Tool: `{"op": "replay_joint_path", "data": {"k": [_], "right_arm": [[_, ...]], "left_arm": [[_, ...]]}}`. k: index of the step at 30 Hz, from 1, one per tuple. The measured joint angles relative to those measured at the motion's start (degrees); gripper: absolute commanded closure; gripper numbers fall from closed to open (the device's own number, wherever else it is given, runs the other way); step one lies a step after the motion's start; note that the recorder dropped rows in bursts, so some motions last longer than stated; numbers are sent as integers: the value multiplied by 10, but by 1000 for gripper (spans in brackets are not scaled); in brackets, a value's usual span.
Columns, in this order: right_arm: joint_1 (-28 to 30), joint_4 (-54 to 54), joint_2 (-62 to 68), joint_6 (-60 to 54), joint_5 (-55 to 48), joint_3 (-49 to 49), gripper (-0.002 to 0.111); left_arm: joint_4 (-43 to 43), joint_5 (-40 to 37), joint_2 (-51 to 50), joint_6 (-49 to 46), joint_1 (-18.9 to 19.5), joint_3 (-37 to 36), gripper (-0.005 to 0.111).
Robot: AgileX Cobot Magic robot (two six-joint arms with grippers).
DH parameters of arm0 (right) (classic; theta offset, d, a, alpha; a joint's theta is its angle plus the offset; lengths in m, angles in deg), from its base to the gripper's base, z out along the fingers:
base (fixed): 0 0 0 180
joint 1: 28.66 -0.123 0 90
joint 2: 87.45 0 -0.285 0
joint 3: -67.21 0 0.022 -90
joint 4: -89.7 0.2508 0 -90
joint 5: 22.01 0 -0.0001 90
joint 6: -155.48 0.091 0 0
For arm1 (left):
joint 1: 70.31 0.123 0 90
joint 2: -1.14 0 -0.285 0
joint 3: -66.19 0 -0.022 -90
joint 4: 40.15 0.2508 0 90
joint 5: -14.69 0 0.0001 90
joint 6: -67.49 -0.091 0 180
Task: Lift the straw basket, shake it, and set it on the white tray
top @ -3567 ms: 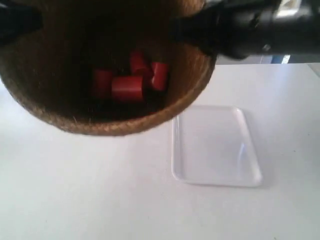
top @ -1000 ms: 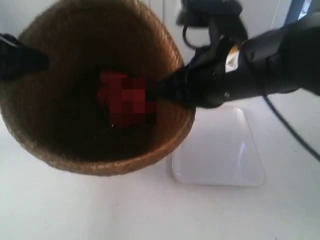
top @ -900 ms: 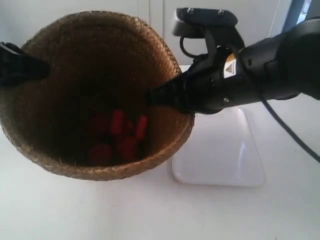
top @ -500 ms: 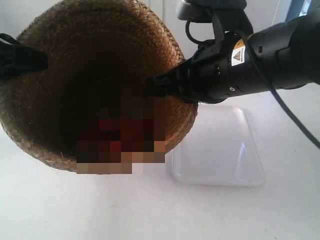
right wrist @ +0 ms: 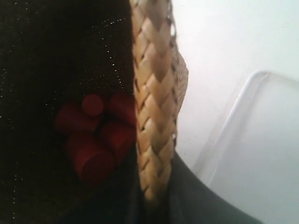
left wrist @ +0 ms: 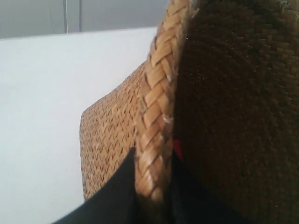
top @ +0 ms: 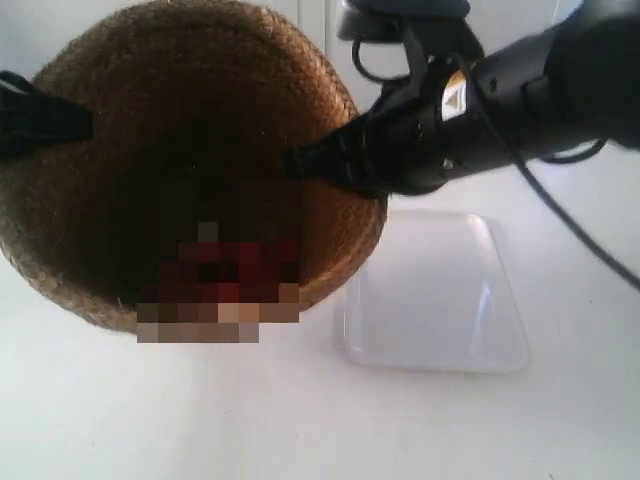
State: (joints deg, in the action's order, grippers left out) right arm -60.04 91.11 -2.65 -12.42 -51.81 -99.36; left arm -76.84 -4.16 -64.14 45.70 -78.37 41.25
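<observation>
The straw basket [top: 200, 120] hangs in the air over the table, its mouth tipped toward the exterior camera. My left gripper [top: 80, 122] is shut on the braided rim [left wrist: 154, 112] on the side away from the tray, one finger [left wrist: 117, 186] outside and one inside. My right gripper [top: 298, 166] is shut on the opposite rim [right wrist: 152, 93], nearest the white tray [top: 440, 300]. The tray lies flat on the table beside and below the basket, and its corner [right wrist: 261, 149] shows in the right wrist view.
Several red cylinders [right wrist: 91, 140] lie loose in the basket's bottom; in the exterior view they are a blurred red patch [top: 235, 275]. The white tabletop [top: 300, 420] spreads all around. A pale wall [top: 310, 20] stands behind.
The basket has moved down in both grips and tipped further toward the camera. The red cylinders have shifted inside it. The tray has not moved.
</observation>
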Motion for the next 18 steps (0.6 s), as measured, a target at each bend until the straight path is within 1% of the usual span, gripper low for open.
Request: {"op": "replay_joint_path", "data": {"k": [3, 5, 6, 7, 8, 10, 14, 18], "right_arm": [[0, -2, -52, -15, -45, -87, 108], [-4, -18, -91, -21, -6, -108, 108], [-6, -31, -98, -21, 15, -98, 108], [-3, -44, -84, 0, 25, -72, 108], [0, -45, -68, 3, 10, -64, 108], [0, -37, -26, -2, -14, -47, 108], [-2, -28, -9, -6, -44, -37, 108], [-2, -30, -7, -6, -40, -37, 108]], "left_arm": [[-4, -21, 31, -1, 1, 82, 107], [-13, -8, 52, -26, 1, 106, 107], [-16, 6, 57, -26, 1, 100, 107], [-18, 15, 45, 16, 4, 72, 107], [-12, 6, 28, 29, 6, 56, 107], [-8, -17, -6, 23, 6, 36, 107], [-2, -34, -6, 11, 6, 35, 107], [-3, -31, 1, 6, 5, 42, 107]]}}
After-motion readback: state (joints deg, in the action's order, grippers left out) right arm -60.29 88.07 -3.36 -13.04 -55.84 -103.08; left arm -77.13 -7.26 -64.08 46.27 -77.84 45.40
